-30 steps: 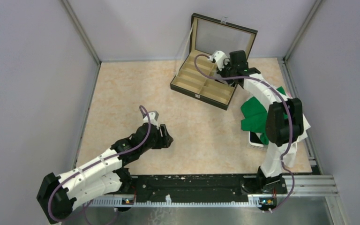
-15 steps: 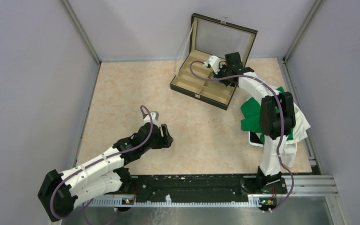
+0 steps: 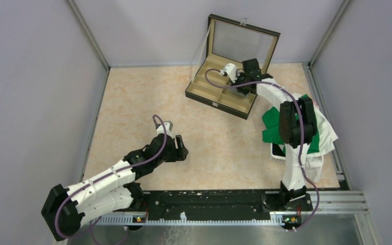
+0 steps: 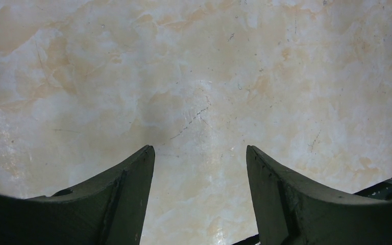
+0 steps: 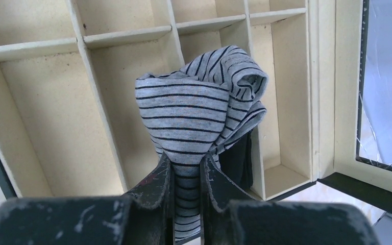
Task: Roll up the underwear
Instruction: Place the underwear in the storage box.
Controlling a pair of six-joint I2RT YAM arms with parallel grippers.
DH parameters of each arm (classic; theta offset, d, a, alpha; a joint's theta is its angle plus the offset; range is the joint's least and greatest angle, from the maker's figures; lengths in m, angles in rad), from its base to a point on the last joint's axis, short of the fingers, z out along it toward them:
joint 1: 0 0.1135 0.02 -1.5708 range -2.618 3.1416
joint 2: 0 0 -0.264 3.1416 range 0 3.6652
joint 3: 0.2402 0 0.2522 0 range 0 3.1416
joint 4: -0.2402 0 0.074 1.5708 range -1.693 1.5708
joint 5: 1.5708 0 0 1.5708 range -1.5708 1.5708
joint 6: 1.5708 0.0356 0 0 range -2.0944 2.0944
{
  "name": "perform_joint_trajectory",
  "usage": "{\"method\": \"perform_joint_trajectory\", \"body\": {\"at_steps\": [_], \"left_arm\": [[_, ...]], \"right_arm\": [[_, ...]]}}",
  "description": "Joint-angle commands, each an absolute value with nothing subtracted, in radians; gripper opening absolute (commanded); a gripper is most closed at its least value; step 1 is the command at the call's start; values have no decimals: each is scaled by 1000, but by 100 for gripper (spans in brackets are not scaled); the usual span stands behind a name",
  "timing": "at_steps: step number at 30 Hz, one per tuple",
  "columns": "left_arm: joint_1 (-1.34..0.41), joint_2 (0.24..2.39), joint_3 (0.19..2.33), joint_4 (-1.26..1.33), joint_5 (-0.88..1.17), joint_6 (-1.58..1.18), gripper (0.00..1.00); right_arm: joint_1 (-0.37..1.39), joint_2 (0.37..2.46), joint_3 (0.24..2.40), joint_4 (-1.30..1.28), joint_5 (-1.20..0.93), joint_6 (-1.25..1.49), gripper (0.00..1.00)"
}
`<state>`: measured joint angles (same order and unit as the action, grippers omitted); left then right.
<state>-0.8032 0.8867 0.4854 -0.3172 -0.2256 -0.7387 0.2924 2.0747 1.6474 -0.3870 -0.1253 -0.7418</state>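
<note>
Progress: rolling looks done; your right end effector (image 5: 186,162), jaws nearly closed, pinches the rolled grey, black-striped fabric underwear (image 5: 199,107) over a long cell of the cream, dark-edged compartmented case (image 5: 46,117) | your left end effector (image 4: 199,149): wide open, empty, above the marbled bench (image 4: 184,61) | Remaining: seat it, release.

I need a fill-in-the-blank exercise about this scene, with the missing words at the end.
The right tool is shut on a grey garment with ____ stripes.
It holds the garment over a case whose lid is ____.
The left tool is ____ above the table.
Beside the right arm lie a white cloth and a ____ one.
Missing words: black, open, open, green.
</note>
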Motion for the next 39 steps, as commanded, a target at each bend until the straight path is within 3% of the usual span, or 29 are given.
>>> {"method": "perform_joint_trajectory", "body": {"at_steps": [1, 14, 24, 27, 39], "left_arm": [[-803, 897, 480, -293, -233, -732, 73], [-801, 916, 469, -269, -214, -732, 73], [-801, 920, 469, -269, -209, -730, 72], [-801, 921, 469, -268, -209, -731, 72], [-797, 931, 492, -285, -237, -728, 73]], "right_arm": [[298, 2152, 1681, -415, -145, -758, 0], [309, 2120, 1590, -437, -169, -774, 0], [308, 2187, 1670, -544, -189, -779, 0], [308, 2214, 1685, -544, -146, -777, 22], [305, 2047, 1690, -425, -165, -686, 49]]}}
